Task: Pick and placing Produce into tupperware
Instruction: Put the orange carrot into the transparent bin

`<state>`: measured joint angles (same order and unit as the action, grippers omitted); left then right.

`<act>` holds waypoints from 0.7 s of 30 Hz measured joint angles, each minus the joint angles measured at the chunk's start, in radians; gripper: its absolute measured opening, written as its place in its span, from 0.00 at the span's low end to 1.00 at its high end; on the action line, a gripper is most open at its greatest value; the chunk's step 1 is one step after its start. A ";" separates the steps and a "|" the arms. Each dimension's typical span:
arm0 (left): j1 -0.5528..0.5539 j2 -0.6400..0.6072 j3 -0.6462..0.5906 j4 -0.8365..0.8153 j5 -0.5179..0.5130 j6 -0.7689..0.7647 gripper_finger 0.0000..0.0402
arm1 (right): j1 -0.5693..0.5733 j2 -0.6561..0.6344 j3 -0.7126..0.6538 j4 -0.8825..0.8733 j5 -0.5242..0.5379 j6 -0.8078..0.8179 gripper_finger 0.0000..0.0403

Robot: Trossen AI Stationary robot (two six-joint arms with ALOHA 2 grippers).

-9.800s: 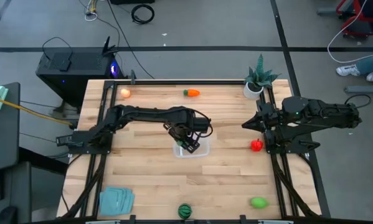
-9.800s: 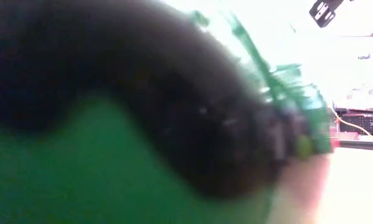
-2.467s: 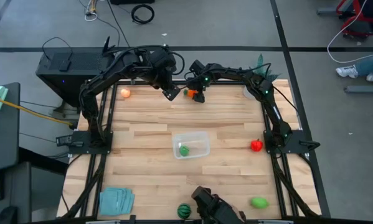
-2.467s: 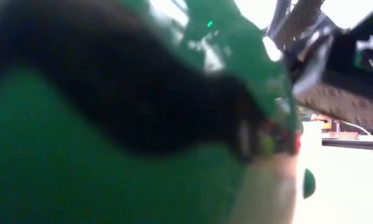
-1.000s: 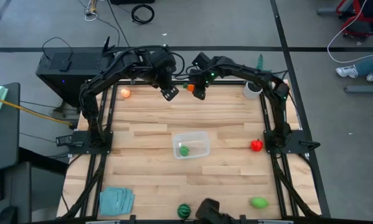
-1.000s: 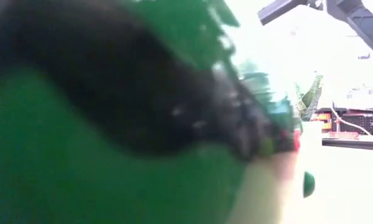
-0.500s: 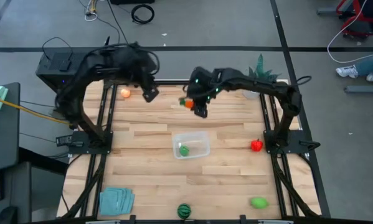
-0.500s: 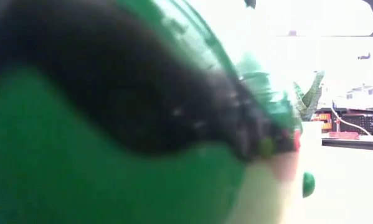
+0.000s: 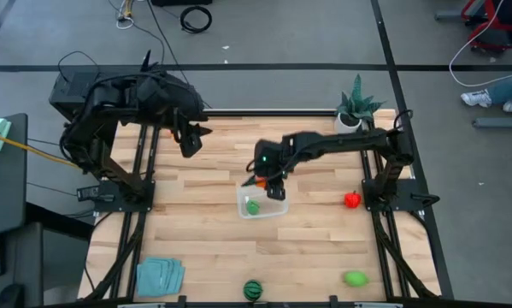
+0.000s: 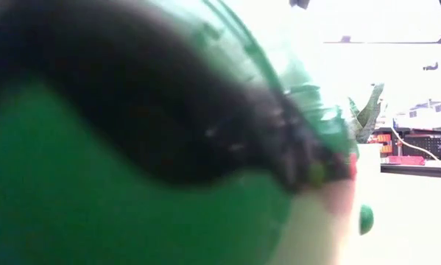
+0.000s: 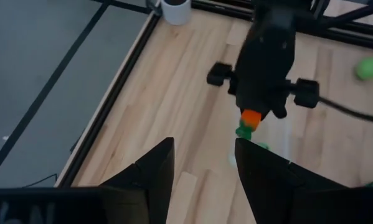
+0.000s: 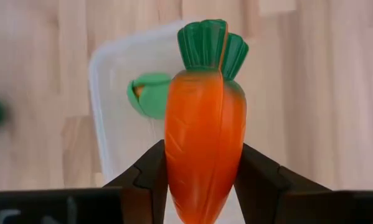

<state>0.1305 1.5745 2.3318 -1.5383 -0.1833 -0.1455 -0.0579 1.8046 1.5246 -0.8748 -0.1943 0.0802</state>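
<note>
The wooden surface (image 9: 204, 248) is carrying a clear tupperware (image 9: 275, 208), a red piece (image 9: 351, 200) and a green piece (image 9: 355, 278). A teal cloth (image 9: 160, 275) and what looks like a striped ball (image 9: 253, 290) are lying at its near edge. A potted plant (image 9: 351, 109) is standing at the far corner.

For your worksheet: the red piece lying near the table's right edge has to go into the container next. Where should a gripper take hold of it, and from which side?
Judging from the high view, grip the red piece across its rounded middle, coming straight down from above. It lies alone on bare table, so fingers fit either side; its finer shape is too small to tell.

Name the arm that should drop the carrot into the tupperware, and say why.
Right. The right gripper grips the carrot directly above the tupperware; the left gripper hangs open, aside, holding nothing.
</note>
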 joint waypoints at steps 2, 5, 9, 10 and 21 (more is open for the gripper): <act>-0.015 0.000 0.000 0.001 0.000 0.000 0.45 | 0.020 0.000 -0.061 0.081 -0.004 0.007 0.37; -0.040 0.002 0.000 0.007 0.000 -0.007 0.45 | 0.036 0.001 -0.126 0.178 -0.005 0.010 0.37; -0.070 0.004 0.000 0.007 0.000 -0.029 0.44 | 0.037 0.001 -0.165 0.259 0.005 0.006 0.37; -0.077 0.004 0.000 0.007 0.000 -0.031 0.44 | 0.035 0.001 -0.172 0.272 0.016 0.007 0.37; -0.118 0.004 0.000 0.009 0.000 -0.068 0.44 | 0.028 0.000 -0.241 0.355 0.056 -0.006 0.37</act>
<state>0.0128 1.5787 2.3318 -1.5295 -0.1831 -0.2134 -0.0303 1.8050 1.2832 -0.5200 -0.1383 0.0747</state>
